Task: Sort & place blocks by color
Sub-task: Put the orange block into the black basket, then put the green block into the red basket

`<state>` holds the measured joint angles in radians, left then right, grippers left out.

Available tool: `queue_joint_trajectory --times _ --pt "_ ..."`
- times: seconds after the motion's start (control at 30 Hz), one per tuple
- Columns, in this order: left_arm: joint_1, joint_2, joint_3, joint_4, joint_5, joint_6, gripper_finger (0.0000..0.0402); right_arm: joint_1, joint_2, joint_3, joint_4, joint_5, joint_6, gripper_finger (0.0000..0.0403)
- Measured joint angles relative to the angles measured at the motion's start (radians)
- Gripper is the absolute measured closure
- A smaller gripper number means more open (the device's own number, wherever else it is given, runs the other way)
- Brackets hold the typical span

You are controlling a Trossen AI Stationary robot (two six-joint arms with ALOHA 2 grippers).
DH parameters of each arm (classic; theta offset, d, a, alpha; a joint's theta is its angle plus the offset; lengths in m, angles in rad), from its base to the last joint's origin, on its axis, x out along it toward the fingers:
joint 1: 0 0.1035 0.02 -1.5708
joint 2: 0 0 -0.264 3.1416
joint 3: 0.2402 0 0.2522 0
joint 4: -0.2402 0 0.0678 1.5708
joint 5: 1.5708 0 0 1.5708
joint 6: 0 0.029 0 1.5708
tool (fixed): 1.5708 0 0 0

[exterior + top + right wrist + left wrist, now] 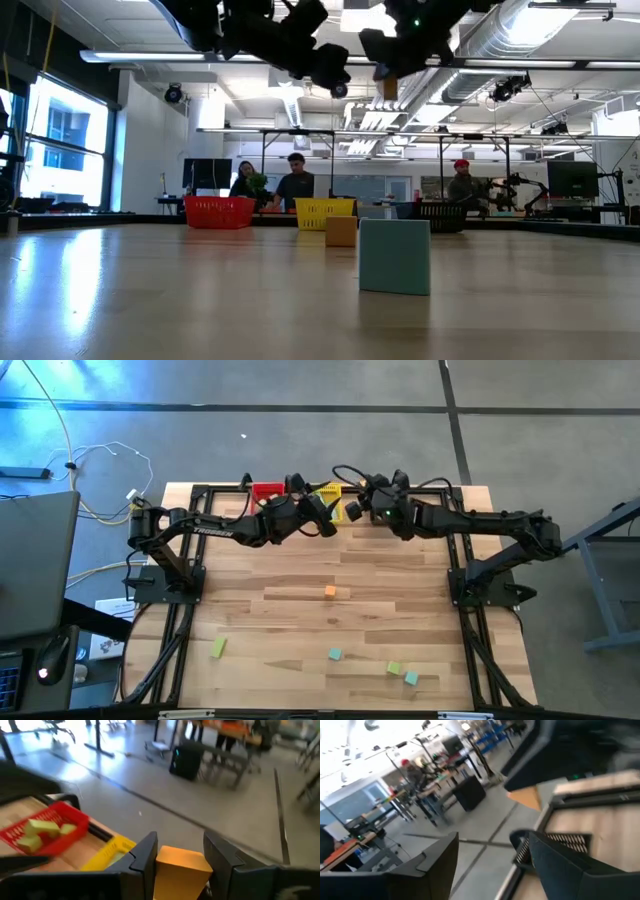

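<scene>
Orange block [181, 870] between right gripper [180, 865] jaws, to the right of yellow bin [107, 852].

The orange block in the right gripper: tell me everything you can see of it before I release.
The orange block is a small matte cuboid, amber-orange, with clean edges and a lighter top face. It sits upright between the two dark fingers of the right gripper, which press its opposite sides; nothing else touches it. It is held in the air at the table's far edge, near the yellow bin, with the red bin beyond that. Its underside is hidden.
</scene>
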<state>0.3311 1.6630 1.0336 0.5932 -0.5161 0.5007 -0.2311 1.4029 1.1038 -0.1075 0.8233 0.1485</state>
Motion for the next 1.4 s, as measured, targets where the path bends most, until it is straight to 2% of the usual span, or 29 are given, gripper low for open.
queue_joint_trajectory --times 0.13,0.3,0.43,0.53,0.6,0.93,1.13,1.4 --pt "-0.002 0.0 0.0 -0.096 0.0 -0.013 0.0184 -0.052 0.0 0.0 -0.099 -0.033 0.083 0.0299" --pt "-0.006 0.0 0.0 -0.249 0.03 -0.115 0.0193 -0.129 0.0 0.0 -0.219 -0.11 0.175 0.0299" --pt "-0.007 0.0 0.0 -0.394 0.138 -0.211 0.0199 -0.194 0.029 0.0 -0.312 -0.168 0.249 0.0299" --pt "-0.006 0.0 0.0 -0.463 0.243 -0.263 0.0199 -0.232 0.077 0.0 -0.322 -0.173 0.268 0.0299" --pt "-0.006 0.0 0.0 -0.499 0.27 -0.276 0.0199 -0.258 0.109 0.0 -0.312 -0.206 0.271 0.0299" --pt "-0.01 0.0 -0.002 -0.748 0.271 -0.355 0.0199 -0.372 0.227 0.0 -0.298 -0.318 0.271 0.0289" --pt "-0.02 0.0 -0.055 -0.755 0.273 -0.389 0.02 -0.424 0.251 0.0 -0.302 -0.438 0.212 0.0269" --pt "-0.02 0.0 -0.109 -0.761 0.271 -0.449 0.02 -0.431 0.251 0.0 -0.312 -0.432 0.184 0.0214"
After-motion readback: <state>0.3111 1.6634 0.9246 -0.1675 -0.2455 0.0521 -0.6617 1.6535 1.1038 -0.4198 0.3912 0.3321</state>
